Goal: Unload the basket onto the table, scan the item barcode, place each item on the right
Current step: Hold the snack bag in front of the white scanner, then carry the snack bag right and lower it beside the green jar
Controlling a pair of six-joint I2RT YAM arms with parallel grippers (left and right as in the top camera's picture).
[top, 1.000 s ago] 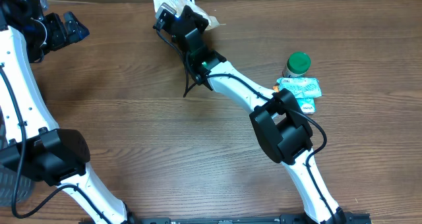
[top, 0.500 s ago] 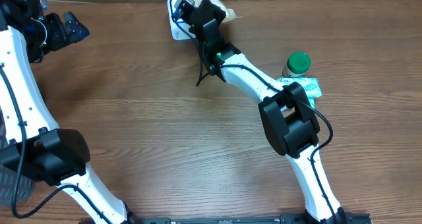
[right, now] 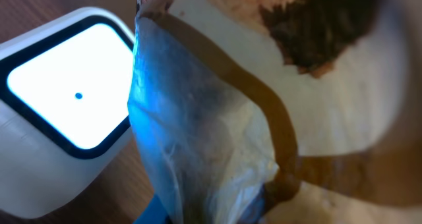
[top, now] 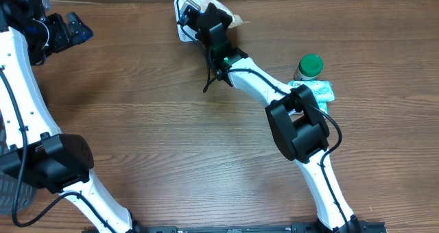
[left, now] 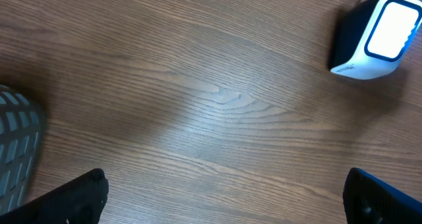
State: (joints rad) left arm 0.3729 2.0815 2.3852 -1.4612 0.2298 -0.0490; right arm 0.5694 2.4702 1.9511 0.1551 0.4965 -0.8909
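The right gripper (top: 195,12) is clenched on the packet (right: 217,132), held just beside the lit scanner (right: 62,99); the left gripper (top: 67,29) is released, jaws wide, holding nothing

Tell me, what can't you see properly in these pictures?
The barcode: not findable on the packet; the right wrist view is too close and blurry.
The scanner: overhead, mostly hidden under the right gripper and packet.
The green-capped bottle: label too small overhead.
The grey mesh thing: cut off by the left wrist view's left edge.
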